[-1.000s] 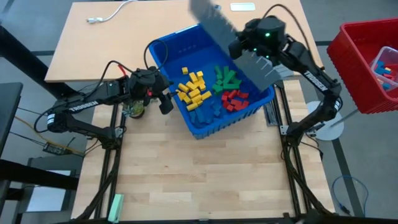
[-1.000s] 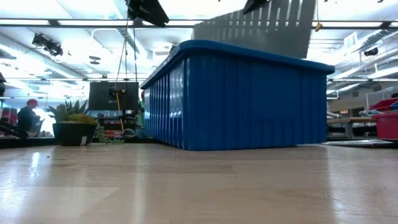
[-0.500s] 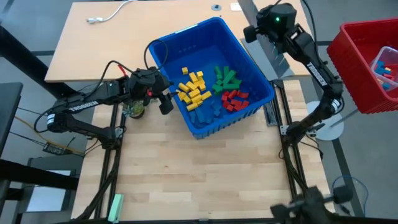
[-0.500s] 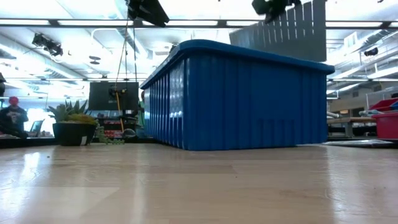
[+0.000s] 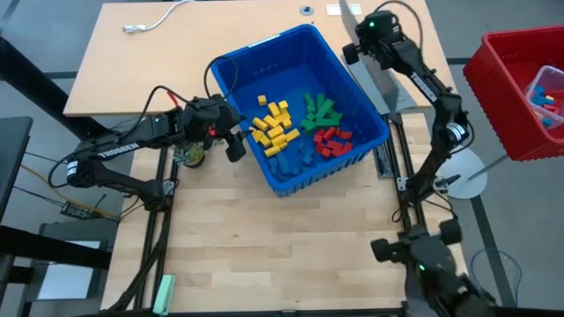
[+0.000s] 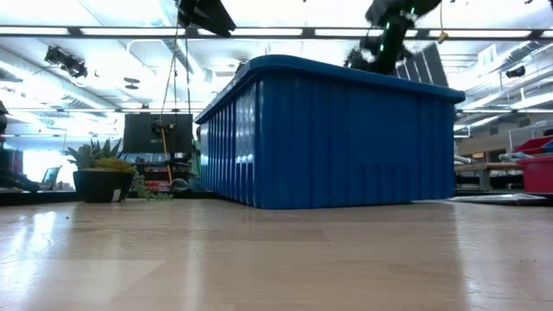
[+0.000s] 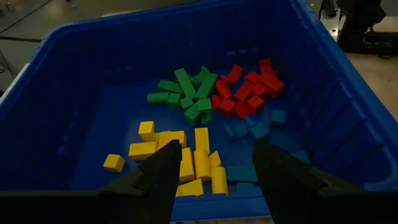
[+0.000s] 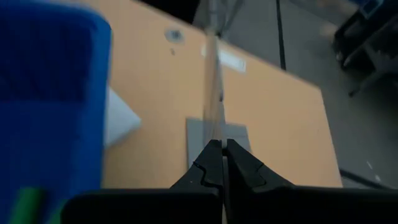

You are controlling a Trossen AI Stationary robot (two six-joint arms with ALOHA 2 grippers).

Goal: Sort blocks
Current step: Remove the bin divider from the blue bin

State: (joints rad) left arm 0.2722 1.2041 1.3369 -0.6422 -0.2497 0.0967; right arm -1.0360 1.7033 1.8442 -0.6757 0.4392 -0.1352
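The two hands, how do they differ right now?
The left hand is open and holds nothing; the right hand is shut on a thin grey panel. The left hand hovers at the near-left rim of the blue bin, facing the blocks; the right hand is beyond the bin's far-right side, by the table's back edge. Both are dark two-finger hands.

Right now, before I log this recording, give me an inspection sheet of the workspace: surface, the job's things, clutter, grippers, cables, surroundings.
Surface: wooden table, bare at the near side.
Job's things: blocks in blue bin, grouped yellow, green, red, blue.
Clutter: grey ridged panel; pale green bar at the near left edge.
Grippers: left gripper open at the bin's left wall; right gripper shut on the grey ridged panel, beside the bin's right wall.
Cables: white cable at the far end.
Surroundings: red crate on the right; potted plant behind.
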